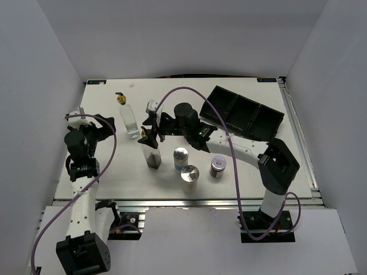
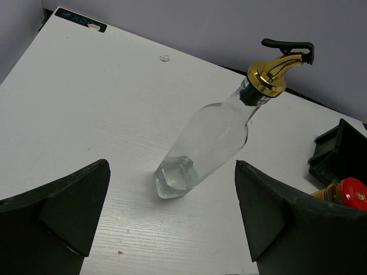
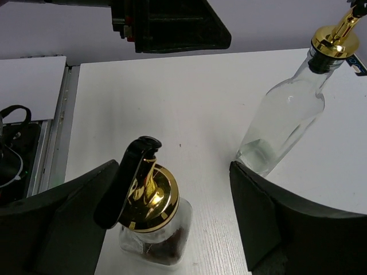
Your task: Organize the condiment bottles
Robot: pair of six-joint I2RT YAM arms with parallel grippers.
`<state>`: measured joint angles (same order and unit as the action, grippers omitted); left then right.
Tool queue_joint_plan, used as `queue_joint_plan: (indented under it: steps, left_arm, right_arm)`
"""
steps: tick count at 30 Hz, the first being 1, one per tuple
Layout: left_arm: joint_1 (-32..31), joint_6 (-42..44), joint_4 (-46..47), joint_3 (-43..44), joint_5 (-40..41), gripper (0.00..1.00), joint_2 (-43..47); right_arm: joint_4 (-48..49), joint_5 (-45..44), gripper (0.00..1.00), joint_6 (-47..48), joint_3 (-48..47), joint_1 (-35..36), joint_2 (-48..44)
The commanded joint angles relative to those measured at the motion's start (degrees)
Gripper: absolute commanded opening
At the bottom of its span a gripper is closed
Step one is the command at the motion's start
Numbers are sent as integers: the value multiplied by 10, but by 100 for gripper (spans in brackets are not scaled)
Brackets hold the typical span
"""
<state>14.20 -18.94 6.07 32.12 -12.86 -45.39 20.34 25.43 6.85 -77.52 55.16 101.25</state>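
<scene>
From above, the white table carries a long black tray at the far right, lying at an angle. A clear bottle with a gold spout stands upright toward the far left. Nearer and to its right stands the dark-filled bottle. The right gripper hangs over this bottle's top, its arm reaching across from the right. The left gripper sits just left of the clear bottle, apart from it. Near the front edge stand two small shakers, with a silver-lidded jar between them and slightly nearer.

From the left wrist, the left gripper is released, its fingers spread wide. The clear bottle shows between and beyond them, touching neither. At the right edge a corner of the tray shows, and beside it a red-lidded jar, partly hidden by the finger.

From the right wrist, the right gripper straddles the dark-filled bottle, whose gold cap has a black flip lever. The jaws stand apart. The right finger is clear of the glass, so nothing is grasped. Whether the left finger touches the lever cannot be told. The clear bottle stands farther off to the right.
</scene>
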Motion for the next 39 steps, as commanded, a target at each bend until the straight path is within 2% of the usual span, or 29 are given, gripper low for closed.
queue_joint_plan:
  steps: [1,4,5,7,8,11,17,23,29,36,39]
  left_arm:
    - [0,-1,6,-8,10,98,9]
    - [0,-3,12,-13,11,98,9]
    - [0,-4,15,-14,11,98,9]
    - [0,-3,14,-14,13,98,10]
    - [0,-2,12,-14,15,98,11]
    - [0,-7,15,-14,24,98,13]
    - [-2,-13,18,-17,38,98,18]
    - [-3,-17,15,-17,47,98,20]
    - [-4,-21,21,-21,42,98,18]
    - [-4,-29,26,-21,55,98,11]
    - [-4,-31,28,-20,62,98,2]
  right_arm:
    - [41,-19,80,-21,-18,8,5]
    - [44,-22,73,-26,-22,10,15]
    - [40,-23,63,-25,-25,11,18]
    - [33,-35,51,-24,-36,11,20]
    - [28,-40,40,-24,-40,11,21]
    - [16,-55,20,-18,-54,13,18]
    - [-42,-118,0,9,-139,11,19]
    - [-106,-243,0,34,-277,-9,46]
    - [-104,-325,0,4,-394,-66,92]
    - [-105,-385,0,20,-465,-145,112]
    - [-105,-412,0,34,-455,-174,98]
